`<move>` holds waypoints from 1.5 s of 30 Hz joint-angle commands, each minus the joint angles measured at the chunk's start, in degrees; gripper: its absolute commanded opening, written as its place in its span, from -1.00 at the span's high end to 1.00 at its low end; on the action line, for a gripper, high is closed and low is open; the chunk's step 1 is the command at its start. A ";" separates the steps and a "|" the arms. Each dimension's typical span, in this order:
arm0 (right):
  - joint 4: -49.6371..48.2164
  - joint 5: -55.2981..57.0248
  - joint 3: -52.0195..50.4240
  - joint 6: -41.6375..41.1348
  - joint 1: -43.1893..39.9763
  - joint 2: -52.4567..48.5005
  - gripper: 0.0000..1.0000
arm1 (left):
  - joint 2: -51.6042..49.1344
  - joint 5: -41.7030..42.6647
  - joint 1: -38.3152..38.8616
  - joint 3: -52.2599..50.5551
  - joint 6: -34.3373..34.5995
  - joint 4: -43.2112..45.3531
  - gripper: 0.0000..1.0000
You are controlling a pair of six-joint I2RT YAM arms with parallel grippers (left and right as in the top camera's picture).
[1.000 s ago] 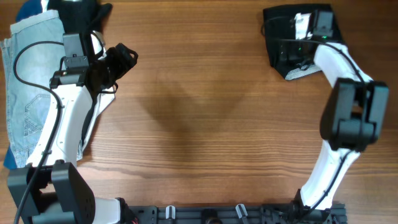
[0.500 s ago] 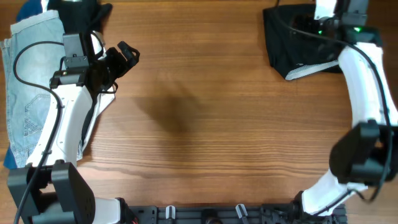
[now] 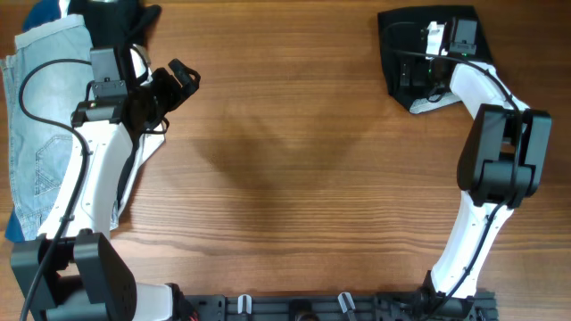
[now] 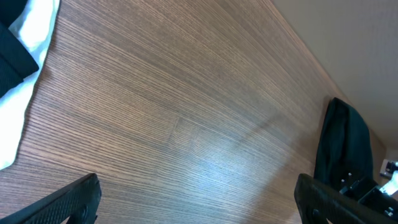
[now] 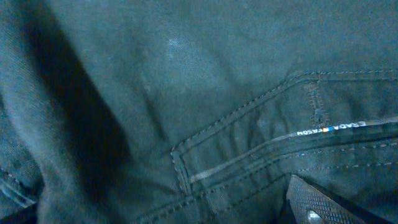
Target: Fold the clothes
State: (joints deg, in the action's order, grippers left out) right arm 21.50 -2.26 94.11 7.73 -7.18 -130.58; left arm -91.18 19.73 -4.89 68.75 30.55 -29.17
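Note:
Black trousers (image 3: 401, 36) lie folded at the table's back right. My right gripper (image 3: 417, 77) is down on them and open. The right wrist view is filled with their dark cloth, a stitched pocket seam (image 5: 186, 168) between the jaws (image 5: 168, 211); only the right finger shows clearly. Light blue jeans (image 3: 36, 116) lie along the left edge, with white cloth (image 3: 150, 143) and black cloth (image 3: 125, 22) beside them. My left gripper (image 3: 183, 78) is open and empty above bare wood, right of that pile. In the left wrist view its jaws (image 4: 199, 205) frame bare table.
The left wrist view shows white cloth (image 4: 25, 74) at its left and the black trousers (image 4: 339, 143) far off at its right. A blue item (image 3: 13, 227) peeks out under the jeans at the left edge. A rail with clips (image 3: 294, 305) runs along the front.
My right arm lifted off toward the back edge, then came back down on the black trousers. My left arm has barely moved.

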 commanded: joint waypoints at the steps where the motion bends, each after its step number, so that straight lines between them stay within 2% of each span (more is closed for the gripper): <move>1: -2.05 2.95 -0.09 -3.15 -1.55 -5.31 -0.97 | -0.13 -0.35 0.15 0.37 -0.52 0.11 -0.99; 9: -8.72 0.79 -0.02 -1.18 -4.15 -8.72 -0.92 | -0.13 -0.46 0.15 0.37 -0.52 0.15 -1.00; 13: -6.34 0.79 3.37 -1.27 -4.15 -7.02 -0.99 | -0.13 -1.44 0.15 0.37 -0.52 0.17 -1.00; 16: -1.44 0.72 8.81 -1.22 -4.15 -0.90 -0.99 | -0.13 -2.69 0.15 0.37 -0.50 0.15 -1.00; 19: 4.96 -3.87 12.33 1.27 -4.13 13.60 -1.00 | -0.13 -3.13 0.15 0.37 -0.50 -0.26 -1.00; 24: 12.26 -4.20 12.33 1.16 -4.15 35.47 -0.99 | -0.13 -3.13 0.15 0.37 -0.50 -0.26 -1.00; 27: 12.44 -4.20 12.33 1.18 -4.15 39.26 -1.00 | -0.13 -3.13 0.15 0.37 -0.50 -0.26 -1.00; 34: 13.09 -4.20 12.28 1.20 -4.15 38.53 -1.00 | 0.20 -3.13 0.15 0.37 -0.50 -0.55 -1.00; 38: 15.23 -4.20 12.28 1.18 -4.15 38.49 -0.99 | 7.63 -3.56 0.31 0.37 -0.57 -0.96 -1.00; 42: 17.18 -4.20 12.28 1.18 -4.15 38.42 -0.99 | 22.82 -5.53 0.26 -0.76 -0.92 -3.43 -1.00; 44: 17.18 -4.20 12.28 1.18 -4.15 38.42 -0.99 | 31.06 -10.71 0.85 -4.11 -5.51 -0.50 -1.00; 45: 17.18 -4.20 12.28 1.16 -4.15 38.42 -0.99 | 35.76 -14.19 1.86 -8.39 -9.20 4.28 -1.00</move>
State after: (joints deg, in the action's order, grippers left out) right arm 38.70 -5.56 106.96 8.21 -11.20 -91.72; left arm -64.86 13.54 -4.62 67.18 29.19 -30.50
